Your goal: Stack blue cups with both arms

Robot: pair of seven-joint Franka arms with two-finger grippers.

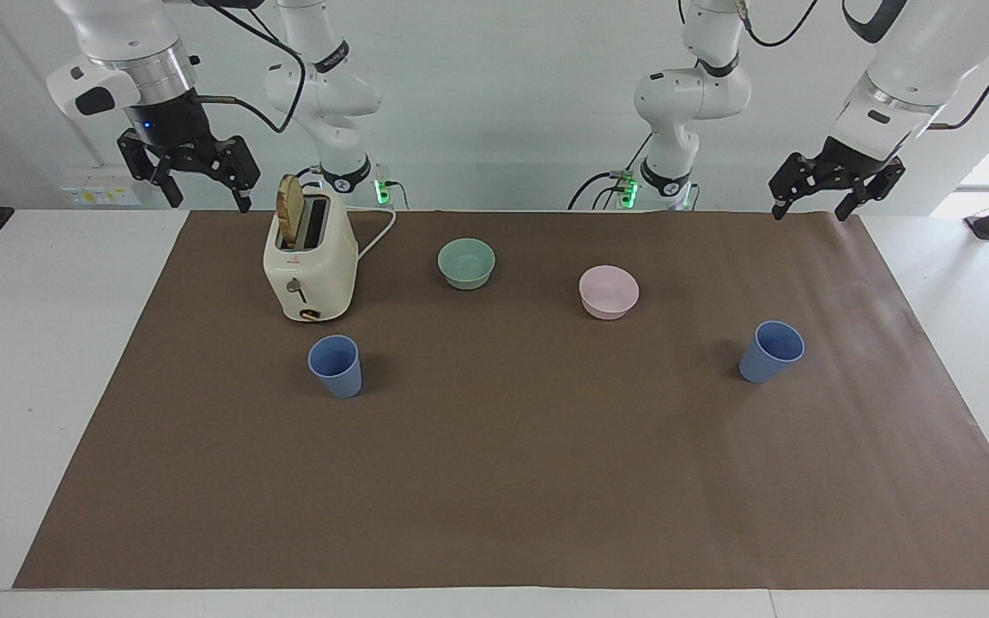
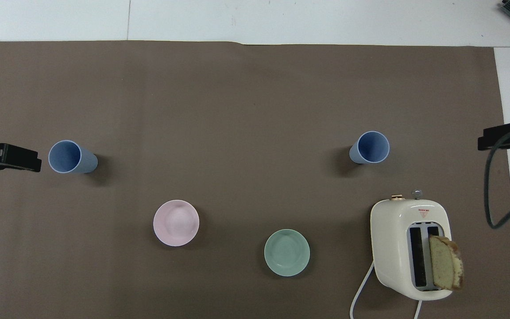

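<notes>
- Facing view: the left gripper (image 1: 806, 209) hangs in the air with its jaws wide and empty, over the mat's (image 1: 503, 481) corner nearest the left arm's base.
- The right gripper (image 1: 207, 196) hangs with its jaws wide and empty too, over the mat's corner nearest the right arm's base, beside the toaster (image 1: 310, 266).
- One cup (image 1: 771, 352) stands upright on the mat toward the left arm's end, apart from both grippers.
- The other cup (image 1: 336, 366) stands upright toward the right arm's end, just beside the toaster and farther from the robots than it.
- A slice of bread (image 1: 290, 210) sticks out of the toaster's slot.
- A green bowl (image 1: 466, 263) and a pink bowl (image 1: 609, 292) sit between the cups, nearer to the robots.
</notes>
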